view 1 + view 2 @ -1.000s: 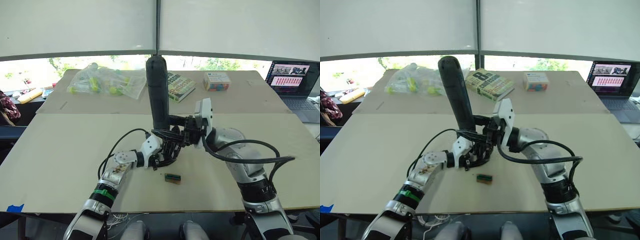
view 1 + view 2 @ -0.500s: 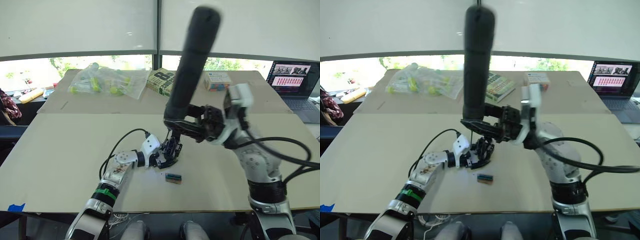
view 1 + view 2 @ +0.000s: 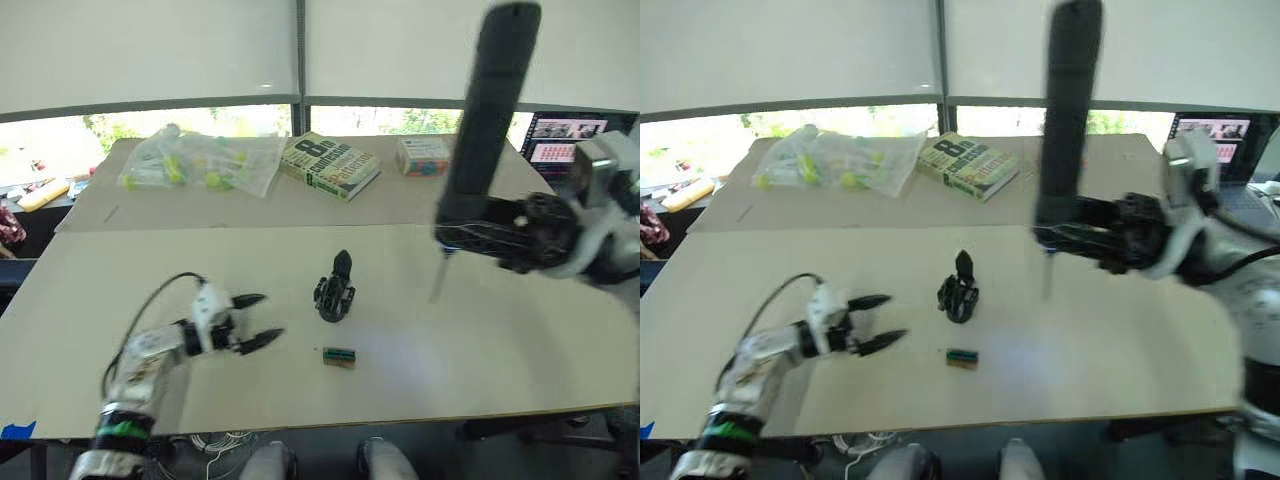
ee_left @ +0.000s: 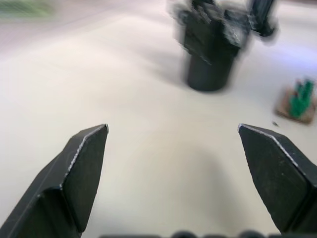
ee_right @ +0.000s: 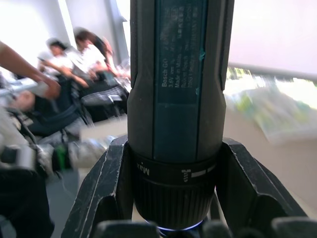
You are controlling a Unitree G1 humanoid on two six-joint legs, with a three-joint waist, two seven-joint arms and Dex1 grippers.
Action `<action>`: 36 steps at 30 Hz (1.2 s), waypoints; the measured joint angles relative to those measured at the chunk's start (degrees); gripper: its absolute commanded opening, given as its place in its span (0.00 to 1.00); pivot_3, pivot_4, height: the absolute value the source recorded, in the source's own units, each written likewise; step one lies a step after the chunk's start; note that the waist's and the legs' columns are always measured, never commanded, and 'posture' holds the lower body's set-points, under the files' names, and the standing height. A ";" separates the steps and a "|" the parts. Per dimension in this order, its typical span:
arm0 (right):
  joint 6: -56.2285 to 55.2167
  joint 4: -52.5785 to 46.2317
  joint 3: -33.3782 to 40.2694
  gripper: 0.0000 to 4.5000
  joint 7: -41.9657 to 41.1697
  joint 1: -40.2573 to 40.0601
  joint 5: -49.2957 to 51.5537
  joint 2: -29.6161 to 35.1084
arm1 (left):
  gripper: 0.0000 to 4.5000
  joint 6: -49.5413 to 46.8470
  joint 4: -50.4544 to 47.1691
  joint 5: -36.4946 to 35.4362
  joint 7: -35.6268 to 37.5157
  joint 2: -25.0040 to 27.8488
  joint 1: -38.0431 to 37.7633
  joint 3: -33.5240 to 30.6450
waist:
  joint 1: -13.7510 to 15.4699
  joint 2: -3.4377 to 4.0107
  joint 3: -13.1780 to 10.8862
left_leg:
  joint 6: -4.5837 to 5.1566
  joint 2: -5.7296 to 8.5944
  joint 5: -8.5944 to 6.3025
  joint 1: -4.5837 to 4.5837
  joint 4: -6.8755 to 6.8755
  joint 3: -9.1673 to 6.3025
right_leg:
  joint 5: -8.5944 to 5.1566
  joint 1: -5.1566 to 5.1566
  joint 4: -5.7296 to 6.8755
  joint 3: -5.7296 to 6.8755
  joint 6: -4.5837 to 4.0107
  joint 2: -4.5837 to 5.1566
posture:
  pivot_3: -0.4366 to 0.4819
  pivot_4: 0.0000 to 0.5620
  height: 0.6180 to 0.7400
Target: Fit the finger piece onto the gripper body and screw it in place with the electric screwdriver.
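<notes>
Beige worktop fills the frame. At upper right, the thick matte-black electric screwdriver is clamped upright in the right gripper. At centre stands the small black gripper body. At lower left, the left gripper is spread, empty. Unbraced, the body could be toppled by the bit.

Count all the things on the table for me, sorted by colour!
Black: 1, the gripper body
Green-and-black: 1, the small block
Clear with yellow-green bits: 1, the plastic bag
Printed: 2, the book and the small box
Total: 5
</notes>
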State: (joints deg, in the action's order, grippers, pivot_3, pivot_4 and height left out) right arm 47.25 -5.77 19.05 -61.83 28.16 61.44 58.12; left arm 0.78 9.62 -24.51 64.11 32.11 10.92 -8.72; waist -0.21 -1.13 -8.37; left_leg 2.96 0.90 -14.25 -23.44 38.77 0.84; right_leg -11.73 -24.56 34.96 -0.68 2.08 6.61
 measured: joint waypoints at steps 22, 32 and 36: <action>10.67 42.03 -54.46 0.42 -15.70 28.31 -58.01 2.47 | 0.99 -15.22 -16.42 -11.73 6.92 10.54 -3.13 -3.75 | -0.37 0.61 -0.90 | 0.30 0.28 -0.10 -0.63 0.21 1.05 | 0.40 -0.82 0.05 0.12 0.71 -0.32 | 0.48 0.27 1.00; 0.60 56.79 -54.06 0.99 -16.76 33.43 -67.33 -2.16 | 1.00 -16.93 -15.34 -11.41 8.34 13.66 -2.44 -4.21 | -0.55 0.62 -0.91 | 0.28 0.31 -0.09 -0.57 0.23 1.09 | 0.42 -0.77 0.07 0.16 0.72 -0.41 | 0.48 0.27 1.00; -1.74 58.72 -51.66 0.99 -17.73 34.28 -68.83 -1.80 | 1.00 -15.45 -15.23 -10.56 8.62 13.65 -2.65 -4.23 | -0.55 0.62 -0.91 | 0.28 0.30 -0.09 -0.57 0.22 1.09 | 0.42 -0.76 0.06 0.15 0.72 -0.41 | 0.48 0.27 1.00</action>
State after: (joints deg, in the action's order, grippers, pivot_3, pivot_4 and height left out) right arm 45.50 52.95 -32.61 -79.56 62.44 -7.38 56.32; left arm -14.68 -5.61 -35.08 72.73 45.76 8.27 -12.95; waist -0.76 -0.51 -9.28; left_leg 3.25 1.20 -14.33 -24.01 38.99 1.93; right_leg -11.31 -25.32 35.02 -0.52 2.80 6.19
